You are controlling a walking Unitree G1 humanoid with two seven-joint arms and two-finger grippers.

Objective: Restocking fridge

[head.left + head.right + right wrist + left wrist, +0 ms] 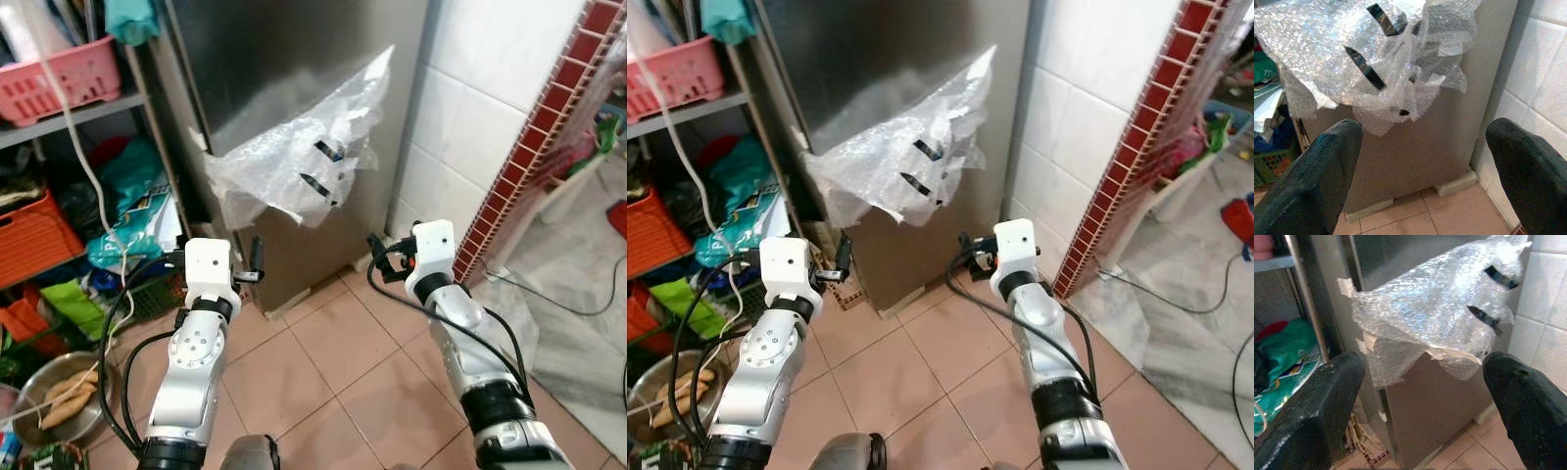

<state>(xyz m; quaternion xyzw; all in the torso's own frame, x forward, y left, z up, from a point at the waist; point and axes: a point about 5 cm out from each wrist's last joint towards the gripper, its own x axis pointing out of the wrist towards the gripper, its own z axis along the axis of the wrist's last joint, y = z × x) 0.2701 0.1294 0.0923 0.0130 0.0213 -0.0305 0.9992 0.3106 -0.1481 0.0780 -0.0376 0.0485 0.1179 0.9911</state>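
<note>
Fridge (pixel 284 69) stands straight ahead of the robot, door closed, between a cluttered shelf (pixel 69 113) on the left and a white tiled wall (pixel 470 117) on the right, with a crumpled sheet of bubble wrap (pixel 294 162) taped across its front. Both arms are raised over the tiled floor (pixel 323 372). Left end effector (pixel 1422 396) and right end effector (pixel 1420 166) each point at the lower fridge front, fingers spread wide and holding nothing.
</note>
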